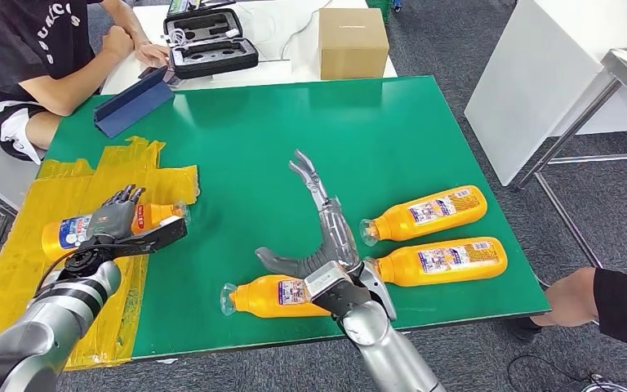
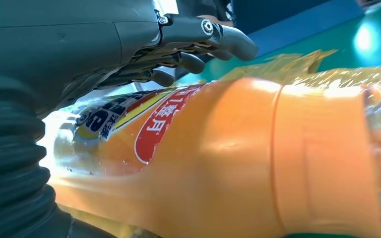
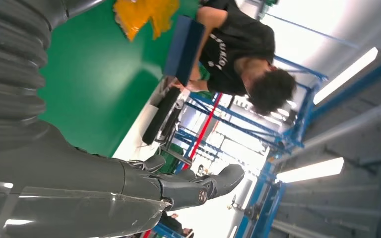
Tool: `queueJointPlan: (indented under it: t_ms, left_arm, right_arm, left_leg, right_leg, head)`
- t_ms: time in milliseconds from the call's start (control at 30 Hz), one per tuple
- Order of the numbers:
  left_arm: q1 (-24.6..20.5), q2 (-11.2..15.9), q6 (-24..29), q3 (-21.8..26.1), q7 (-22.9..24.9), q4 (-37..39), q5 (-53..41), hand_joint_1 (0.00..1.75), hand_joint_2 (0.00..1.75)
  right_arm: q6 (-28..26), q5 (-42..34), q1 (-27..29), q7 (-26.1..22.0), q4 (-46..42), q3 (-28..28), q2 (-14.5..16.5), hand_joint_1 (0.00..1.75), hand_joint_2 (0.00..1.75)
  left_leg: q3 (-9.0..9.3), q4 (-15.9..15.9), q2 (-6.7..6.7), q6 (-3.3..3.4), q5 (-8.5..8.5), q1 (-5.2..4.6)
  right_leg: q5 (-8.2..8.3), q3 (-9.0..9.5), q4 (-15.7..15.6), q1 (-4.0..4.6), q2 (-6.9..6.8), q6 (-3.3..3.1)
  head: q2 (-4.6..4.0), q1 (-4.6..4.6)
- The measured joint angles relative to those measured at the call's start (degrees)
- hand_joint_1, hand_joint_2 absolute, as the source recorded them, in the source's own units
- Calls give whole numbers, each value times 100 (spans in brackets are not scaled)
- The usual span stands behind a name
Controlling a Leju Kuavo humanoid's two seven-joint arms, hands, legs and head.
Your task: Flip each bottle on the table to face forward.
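Four orange bottles are seen lying on their sides on the green table (image 1: 294,131). The left bottle (image 1: 69,231) lies on the yellow sheet (image 1: 16,269) at the table's left edge, cap pointing right, and is gripped from above by the left hand (image 1: 114,216), whose dark fingers (image 2: 188,62) are curled over its labelled body while the thumb is stretched toward the cap end. The near bottle (image 1: 269,296) lies at the near edge, cap to the left, and is partly covered by the right wrist. The right hand (image 1: 318,237) is held above the table just beyond it, fingers extended and spread toward the far side, thumb out to the left, nothing in it. Two more bottles lie on the right, caps pointing left: the far-right bottle (image 1: 426,213) and, just nearer, the near-right bottle (image 1: 442,261).

On the far side, a blue folder (image 1: 133,103), a black case (image 1: 210,42) and a cardboard box (image 1: 353,42) are seen, with a seated person (image 1: 33,57) at far left. Another person's knee (image 1: 571,298) is seen at the near right.
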Motion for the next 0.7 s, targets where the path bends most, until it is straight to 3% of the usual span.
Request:
queueJointPlan:
  t_ms: [167, 367, 433, 567, 700]
  left_arm:
    - [28, -59, 49, 441, -799, -1, 737, 0, 175]
    - [29, -112, 7, 810, -1123, -5, 1009, 0, 175]
    - [30, -147, -154, 966, -1575, -28, 1405, 0, 175]
    - [71, -282, -1074, 1446, -2983, -289, 2684, 0, 175]
    - [281, -360, -2192, 1721, -3734, -904, 3784, 0, 175]
  right_arm:
    - [70, 526, -139, 232, 246, 215, -85, 0, 175]
    - [112, 703, -220, 313, 454, 374, -183, 0, 175]
    - [192, 912, -258, 435, 524, 446, -231, 0, 175]
    - [363, 1657, -394, 786, 909, 697, -430, 0, 175]
    - [449, 1925, -444, 856, 1392, 828, -695, 0, 175]
  left_leg:
    - [0, 1, 0, 0, 0, 0]
    - [0, 1, 0, 0, 0, 0]
    - [0, 1, 0, 0, 0, 0]
    - [0, 1, -1, 0, 0, -1]
    - [0, 2, 1, 1, -1, -3]
  right_leg:
    - [0, 0, 0, -1, 0, 0]
    - [0, -1, -1, -1, 0, 0]
    - [0, -1, -1, -1, 0, 0]
    - [0, 1, -1, -1, -1, 1]
    - [1, 1, -2, -3, 0, 2]
  head:
    - [0, 1]
    - [0, 0]
    - [0, -1]
    - [0, 1]
    - [0, 0]
